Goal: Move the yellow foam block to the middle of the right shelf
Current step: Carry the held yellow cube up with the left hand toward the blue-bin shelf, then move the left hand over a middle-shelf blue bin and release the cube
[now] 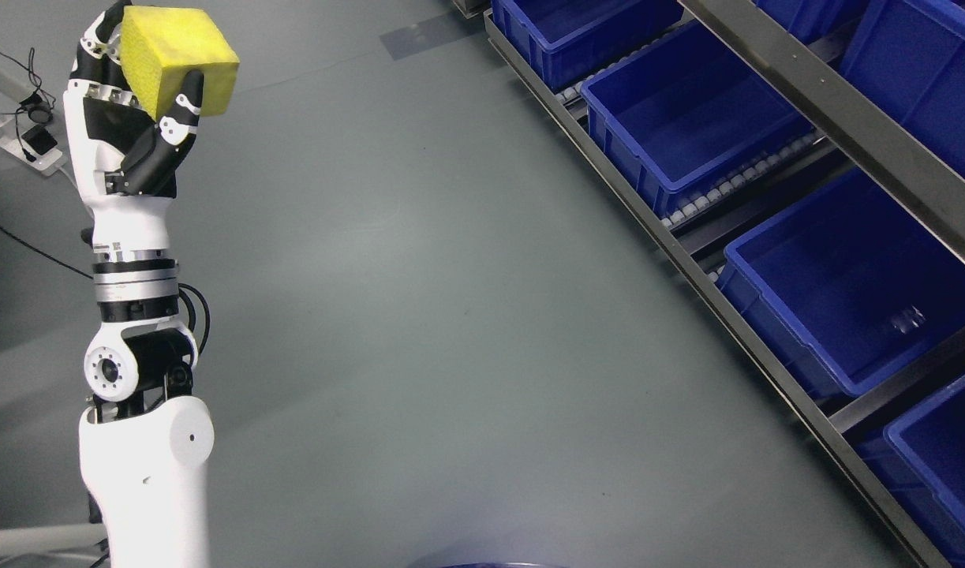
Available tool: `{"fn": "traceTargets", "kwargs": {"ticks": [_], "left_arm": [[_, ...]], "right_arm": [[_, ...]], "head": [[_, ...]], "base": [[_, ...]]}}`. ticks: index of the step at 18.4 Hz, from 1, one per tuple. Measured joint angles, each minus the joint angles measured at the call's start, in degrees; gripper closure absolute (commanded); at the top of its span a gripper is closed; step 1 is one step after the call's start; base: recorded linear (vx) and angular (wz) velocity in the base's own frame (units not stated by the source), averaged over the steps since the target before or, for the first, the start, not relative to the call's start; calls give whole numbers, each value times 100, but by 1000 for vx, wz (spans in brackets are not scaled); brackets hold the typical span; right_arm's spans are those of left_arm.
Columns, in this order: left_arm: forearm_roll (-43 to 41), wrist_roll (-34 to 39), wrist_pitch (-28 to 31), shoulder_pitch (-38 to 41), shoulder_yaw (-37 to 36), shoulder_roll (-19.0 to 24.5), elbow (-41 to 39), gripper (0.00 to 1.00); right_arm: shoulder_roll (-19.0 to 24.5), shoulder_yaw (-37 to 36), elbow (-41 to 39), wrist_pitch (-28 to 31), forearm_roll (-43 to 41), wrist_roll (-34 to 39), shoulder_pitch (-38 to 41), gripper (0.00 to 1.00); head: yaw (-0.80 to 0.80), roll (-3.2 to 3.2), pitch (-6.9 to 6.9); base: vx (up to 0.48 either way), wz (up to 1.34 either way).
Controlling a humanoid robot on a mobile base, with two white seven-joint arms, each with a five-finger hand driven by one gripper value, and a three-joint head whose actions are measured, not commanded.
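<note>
My left hand [139,95] is raised at the upper left of the head view, fingers curled around a yellow foam block [178,59]. The block is held high above the grey floor, thumb on its front face. The left arm rises from the bottom left edge. The metal shelf rack [806,87] runs along the right side with blue bins on its levels, well away from the hand. My right arm does not show.
Several blue plastic bins [687,126] sit on roller tracks in the rack; the nearer bin [845,292] looks empty. Cables and a small device [36,142] lie on the floor at far left. Open grey floor [419,315] lies between arm and rack.
</note>
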Motion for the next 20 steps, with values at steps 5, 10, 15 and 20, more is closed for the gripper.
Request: {"fn": "traceTargets", "kwargs": {"ticks": [5,10,15,20], "left_arm": [[0,0,-2,25,24,0,-48,60],[0,-2,-2,43,33,0,-79,60],[0,-86,-103,129,20,0,-106,60],[0,-122,-121,164,-158,0,-119,60]], "right_arm": [[0,0,0,0,0,0,0,0],[0,0,0,0,0,0,0,0],[0,0,0,0,0,0,0,0],[0,0,0,0,0,0,1,0]], "head": [[0,0,0],[0,0,0],[0,0,0],[0,0,0]], "base": [[383,-223],[386,-366],[359,-446],[284,-486]]}}
